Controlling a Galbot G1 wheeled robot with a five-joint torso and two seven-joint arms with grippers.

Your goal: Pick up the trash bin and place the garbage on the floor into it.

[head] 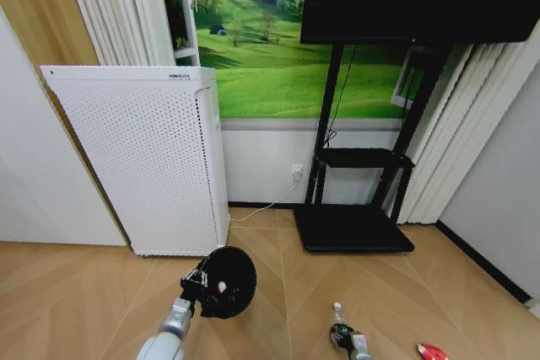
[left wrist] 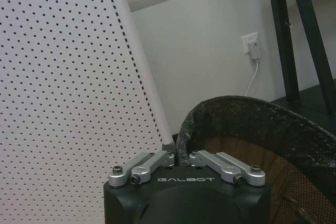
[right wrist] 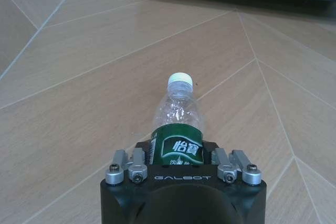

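Note:
The black mesh trash bin (head: 229, 281) hangs tilted above the wood floor, its mouth turned toward my head. My left gripper (head: 197, 280) is shut on its rim; the left wrist view shows that gripper (left wrist: 178, 153) pinching the rim of the trash bin (left wrist: 252, 129). A small red-and-white bit (head: 222, 287) shows inside the bin. At the bottom of the head view, my right gripper (head: 349, 341) is closing on the clear bottle (head: 339, 325) with the green label. In the right wrist view, the bottle (right wrist: 177, 121) points away from that gripper (right wrist: 177, 149), cap outward. A small red piece (head: 432, 350) lies on the floor to the right.
A tall white perforated appliance (head: 143, 162) stands right behind the bin. A black screen stand with a flat wheeled base (head: 353, 227) is at the back right, and a cable runs from a wall socket (head: 296, 172). Curtains hang at both sides.

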